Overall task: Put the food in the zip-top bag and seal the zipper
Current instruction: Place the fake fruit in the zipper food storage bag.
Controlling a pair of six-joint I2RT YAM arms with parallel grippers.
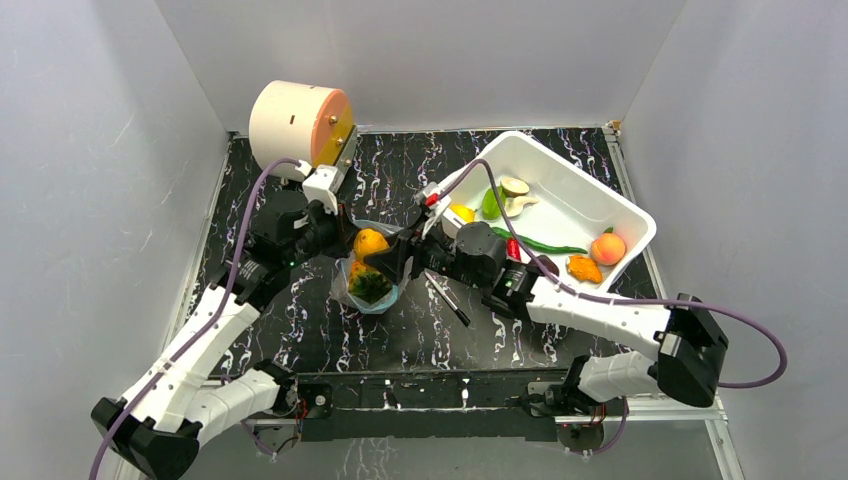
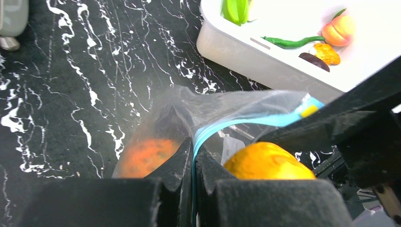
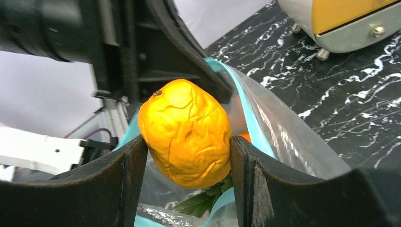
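We hold the fruit (image 3: 182, 123) in the right gripper (image 3: 188, 161), with the jaws partly open and clamped on its two sides. Its long axis runs roughly along the fingers. The left gripper (image 2: 194, 158) is closed tight on the zipper (image 2: 246, 122), holding up one lip of the bag (image 2: 189, 109), which sits mid-table, left of the tub (image 1: 560, 165). The bag mouth lies directly below the fruit, with the pineapple (image 1: 370, 287) inside. We judge the next move to be a straight release downward.

Open dark tabletop (image 1: 320, 338) lower centre and left; blocked mid-frame by bag (image 1: 342, 288) and pen (image 1: 447, 298), upper right by tub (image 1: 585, 195), upper left by drum (image 1: 290, 118).
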